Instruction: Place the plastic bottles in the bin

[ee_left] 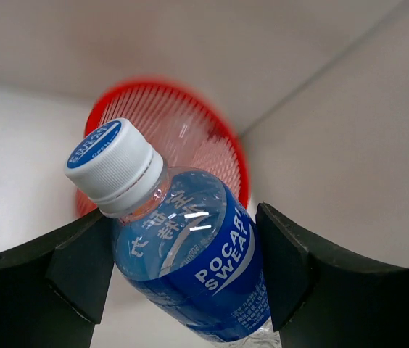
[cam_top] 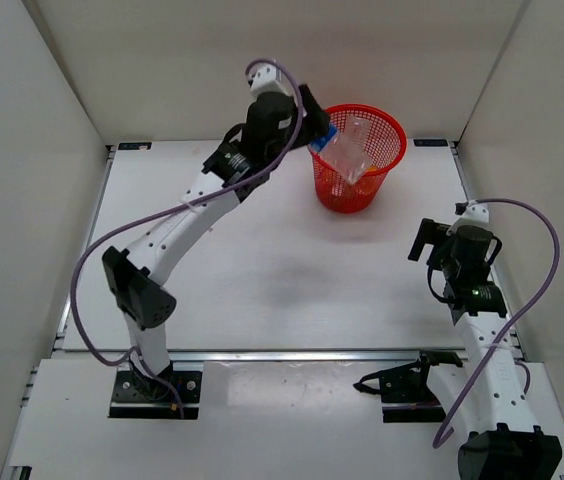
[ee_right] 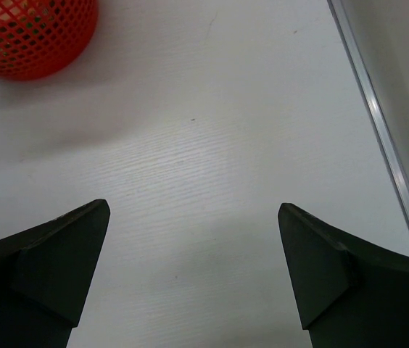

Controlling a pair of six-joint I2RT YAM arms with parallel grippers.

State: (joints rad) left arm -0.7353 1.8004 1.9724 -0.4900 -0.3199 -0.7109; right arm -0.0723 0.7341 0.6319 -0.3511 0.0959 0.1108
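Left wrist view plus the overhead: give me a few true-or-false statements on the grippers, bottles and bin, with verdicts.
1. The left gripper is shut on the blue-label bottle. True.
2. That bottle has no cap. False: a white cap is on it.
3. The right gripper holds a bottle. False: it is open and empty.
4. A clear bottle lies in the bin. True.
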